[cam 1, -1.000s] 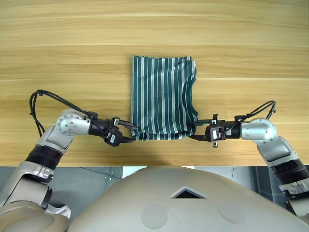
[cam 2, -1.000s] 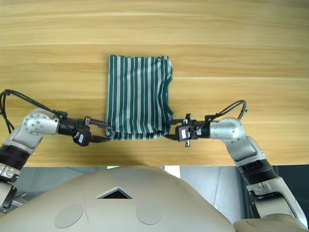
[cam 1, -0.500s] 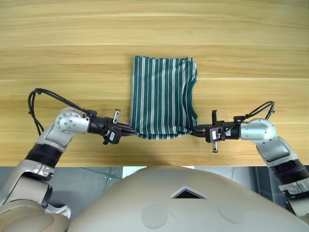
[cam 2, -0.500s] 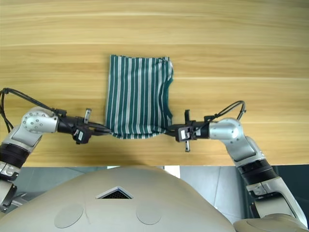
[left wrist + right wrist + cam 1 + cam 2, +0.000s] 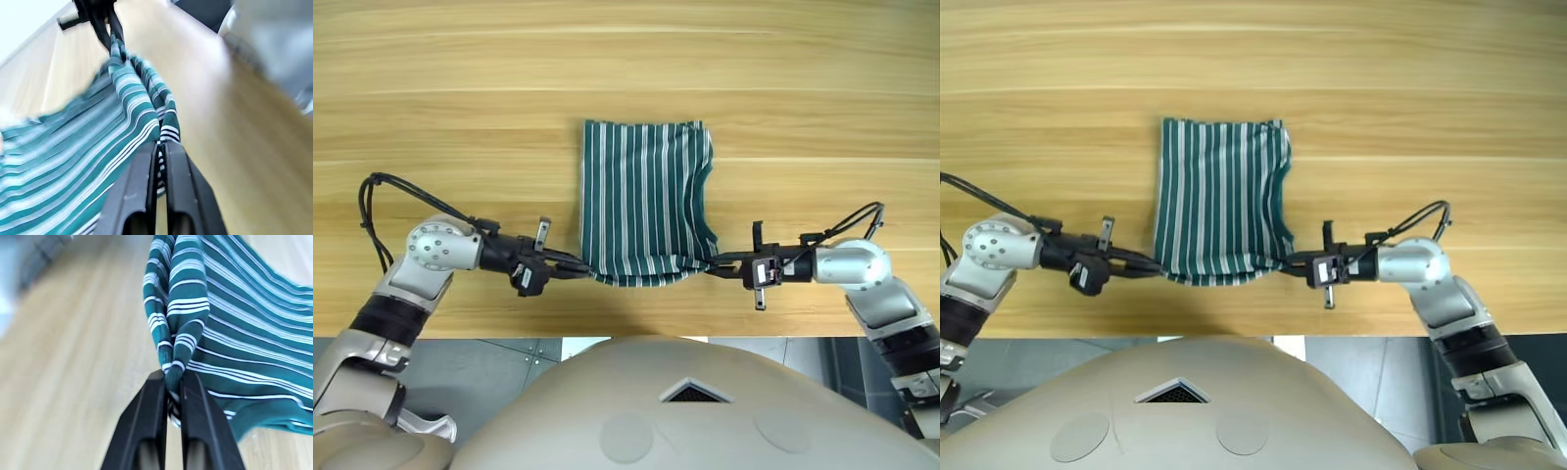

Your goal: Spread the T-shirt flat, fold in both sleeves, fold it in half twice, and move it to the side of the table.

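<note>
Lifted since a second ago, the T-shirt (image 5: 646,191) sags at its near hem between left gripper (image 5: 579,266) and right gripper (image 5: 715,264), each clamped tight on a corner above the table (image 5: 822,98).

The surface (image 5: 431,117) gives wide passage left, right and beyond the T-shirt (image 5: 646,196), whose near edge, pinched between the left gripper (image 5: 581,266) and right gripper (image 5: 711,266), bars the middle.
</note>
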{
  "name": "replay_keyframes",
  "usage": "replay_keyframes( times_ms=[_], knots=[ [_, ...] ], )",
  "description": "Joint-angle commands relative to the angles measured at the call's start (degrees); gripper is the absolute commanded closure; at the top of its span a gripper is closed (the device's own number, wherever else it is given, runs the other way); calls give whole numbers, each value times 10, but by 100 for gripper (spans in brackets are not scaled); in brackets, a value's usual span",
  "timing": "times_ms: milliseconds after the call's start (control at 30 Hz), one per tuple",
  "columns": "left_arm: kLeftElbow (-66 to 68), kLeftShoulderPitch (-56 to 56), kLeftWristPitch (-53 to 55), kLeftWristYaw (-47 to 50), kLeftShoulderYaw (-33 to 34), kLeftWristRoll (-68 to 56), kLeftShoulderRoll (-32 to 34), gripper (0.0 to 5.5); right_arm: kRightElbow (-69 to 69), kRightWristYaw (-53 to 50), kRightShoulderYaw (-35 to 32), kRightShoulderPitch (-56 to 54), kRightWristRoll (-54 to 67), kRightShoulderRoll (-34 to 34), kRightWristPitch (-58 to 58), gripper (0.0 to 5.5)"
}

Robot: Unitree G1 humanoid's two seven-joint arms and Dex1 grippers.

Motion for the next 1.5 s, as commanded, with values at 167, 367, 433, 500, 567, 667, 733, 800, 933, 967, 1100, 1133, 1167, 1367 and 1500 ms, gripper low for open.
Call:
replay_keyframes(
  times_ms=[167, 367, 433, 500, 567, 667, 733, 800, 933, 967, 1100, 1133, 1167, 1367, 1500],
  knots=[
    [-82, 58, 14, -62, 34, -106, 54, 543, -87, 54, -54, 48, 103, -62, 1, 534],
    [-28, 30, 31, -57, 42, -69, 1, 543, -99, 54, -59, 48, 104, -54, 9, 534],
    [-13, 17, 41, -52, 45, -63, -18, 543, -87, 44, -58, 31, 91, -41, 16, 534],
    [1, 4, 51, -41, 52, -57, -37, 543, -65, 30, -57, 1, 86, -19, 27, 534],
    [-6, 5, 59, -37, 59, -63, -46, 543, -47, 20, -61, -25, 88, -2, 35, 534],
    [-12, -1, 74, -34, 72, -79, -61, 543, -16, -9, -64, -78, 73, 30, 54, 534],
    [-14, -7, 90, -34, 88, -101, -69, 543, 23, -30, -58, -124, 47, 56, 65, 534],
    [-5, -20, 104, -33, 107, -114, -76, 543, 63, -51, -51, -160, 15, 79, 66, 534],
    [84, -77, 135, -17, 137, -104, -113, 543, 150, -84, -33, -217, -45, 114, 54, 534],
    [116, -92, 138, -13, 141, -95, -125, 543, 173, -92, -30, -233, -58, 123, 51, 534],
    [263, -156, 136, 22, 150, -35, -171, 543, 260, -122, -14, -287, -106, 157, 36, 534],
    [301, -173, 135, 36, 150, -15, -183, 543, 279, -128, -11, -298, -115, 163, 32, 534],
    [341, -192, 135, 58, 149, 7, -195, 543, 300, -139, -6, -309, -129, 169, 27, 534],
    [542, -299, 153, 197, 143, 121, -260, 543, 424, -197, 15, -367, -191, 204, 1, 534],
    [615, -344, 176, 262, 147, 162, -292, 543, 499, -230, 34, -384, -228, 221, -16, 534]
  ],
)
